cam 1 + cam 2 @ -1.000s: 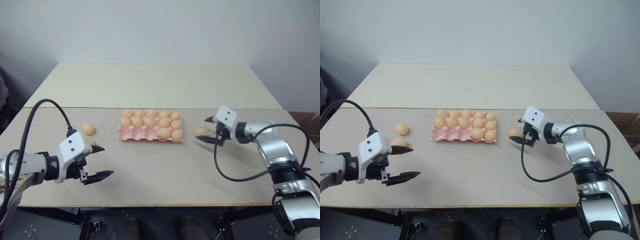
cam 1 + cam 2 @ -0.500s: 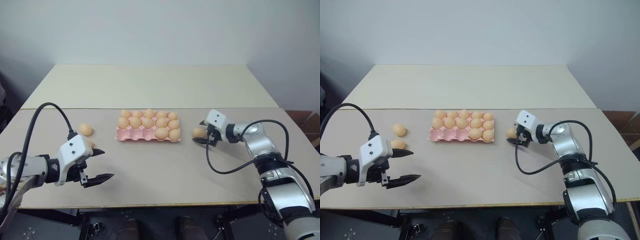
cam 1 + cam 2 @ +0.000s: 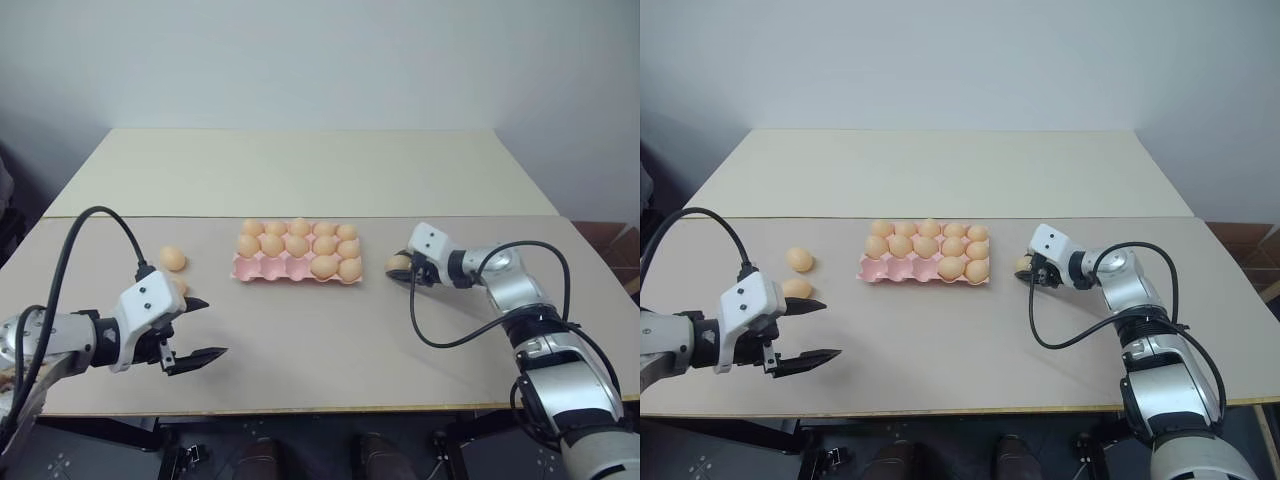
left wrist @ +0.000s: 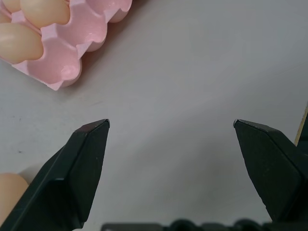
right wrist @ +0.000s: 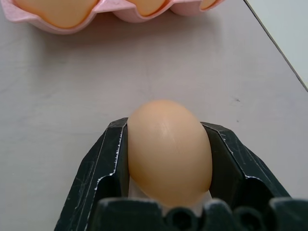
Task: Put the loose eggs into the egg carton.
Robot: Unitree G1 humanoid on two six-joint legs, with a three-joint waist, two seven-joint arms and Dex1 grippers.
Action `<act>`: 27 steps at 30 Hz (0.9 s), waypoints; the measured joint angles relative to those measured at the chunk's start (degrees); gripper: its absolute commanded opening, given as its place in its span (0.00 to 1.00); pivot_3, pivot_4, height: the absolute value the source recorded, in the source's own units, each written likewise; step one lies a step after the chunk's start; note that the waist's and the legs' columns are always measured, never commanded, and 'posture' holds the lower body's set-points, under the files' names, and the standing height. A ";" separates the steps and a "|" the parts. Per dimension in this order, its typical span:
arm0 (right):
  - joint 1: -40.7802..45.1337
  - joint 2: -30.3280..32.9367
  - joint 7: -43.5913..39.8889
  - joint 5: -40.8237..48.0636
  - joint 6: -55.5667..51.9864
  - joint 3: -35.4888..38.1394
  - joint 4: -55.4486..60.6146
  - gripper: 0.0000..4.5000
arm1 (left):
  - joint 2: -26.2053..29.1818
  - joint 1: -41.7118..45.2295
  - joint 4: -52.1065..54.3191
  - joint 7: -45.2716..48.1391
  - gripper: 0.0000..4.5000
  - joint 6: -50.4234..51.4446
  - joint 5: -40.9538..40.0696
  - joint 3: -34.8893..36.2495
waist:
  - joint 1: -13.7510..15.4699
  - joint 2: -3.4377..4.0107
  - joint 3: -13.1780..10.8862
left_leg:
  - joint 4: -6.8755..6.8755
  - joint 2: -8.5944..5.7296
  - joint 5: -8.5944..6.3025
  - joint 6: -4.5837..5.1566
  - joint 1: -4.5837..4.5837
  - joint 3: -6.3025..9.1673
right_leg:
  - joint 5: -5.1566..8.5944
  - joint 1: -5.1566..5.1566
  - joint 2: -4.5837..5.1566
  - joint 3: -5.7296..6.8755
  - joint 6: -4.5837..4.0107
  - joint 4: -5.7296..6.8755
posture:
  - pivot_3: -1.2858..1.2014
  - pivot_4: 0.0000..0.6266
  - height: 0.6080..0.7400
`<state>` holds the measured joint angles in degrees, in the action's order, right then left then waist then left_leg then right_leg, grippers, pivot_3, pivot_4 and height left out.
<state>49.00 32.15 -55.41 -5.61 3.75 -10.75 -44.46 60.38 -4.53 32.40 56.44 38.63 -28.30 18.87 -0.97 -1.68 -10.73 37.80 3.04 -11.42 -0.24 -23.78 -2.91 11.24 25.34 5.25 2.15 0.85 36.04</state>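
Right pincer [image 5: 168, 159] closed on one loose egg [image 5: 168, 149], black fingers [image 5: 103, 163] pressed to both its sides, low over the desk [image 3: 330, 340] just off the right end of the egg carton [image 3: 298, 268]. The carton, pink, sits mid-desk, nearer the far edge than the near one; most cups are filled, and the near row has empty cups at its left end. Two more loose eggs lie toward the desk's left edge: one [image 3: 800, 260] farther back, one [image 3: 795, 288] close by the left pincer [image 3: 808, 328]. Left pincer spread wide, holding nothing, over the near-left part of the desk. No brand, label or writing readable anywhere.
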 measured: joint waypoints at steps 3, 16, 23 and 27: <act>-0.73 0.76 1.34 -0.81 0.45 0.04 3.74 0.44 | -0.14 0.12 -0.31 -0.07 1.00 -0.03 -0.04 0.00 | -0.01 0.01 -0.01 | 0.00 0.00 0.00 0.00 -0.01 0.00 | 0.00 0.02 0.00 0.00 0.01 0.00 | 0.52 0.24 1.00; 1.27 -5.34 1.65 -0.39 0.11 -2.68 23.60 0.44 | -0.43 -2.37 -0.93 -0.21 1.00 -0.15 0.48 0.44 | -0.02 0.02 -0.01 | 0.00 0.05 0.00 0.00 0.02 0.00 | 0.00 0.04 -0.03 0.01 -0.01 0.06 | 0.52 0.24 1.00; 4.14 -12.17 1.88 -1.62 0.34 -6.98 23.12 0.44 | -1.21 -2.53 -0.77 -1.22 1.00 -0.15 0.46 0.67 | 0.08 0.02 -0.01 | 0.00 0.03 0.00 -0.01 -0.03 -0.01 | -0.01 0.04 0.00 0.01 -0.01 0.02 | 0.52 0.24 1.00; 4.67 -14.58 3.12 -3.14 1.82 -9.04 20.45 0.44 | -1.70 -3.64 -0.44 -1.85 1.00 -0.10 0.44 1.74 | 0.07 0.02 -0.01 | 0.00 0.04 0.00 -0.01 -0.02 0.01 | -0.01 0.05 -0.01 0.04 -0.02 0.04 | 0.52 0.24 1.00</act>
<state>53.66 17.58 -52.29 -8.75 5.57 -19.79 -24.00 58.68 -8.17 31.95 54.59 38.54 -27.86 20.61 -0.89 -1.67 -10.73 37.80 3.08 -11.42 -0.25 -23.80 -2.91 11.22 25.39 5.24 2.19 0.82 36.08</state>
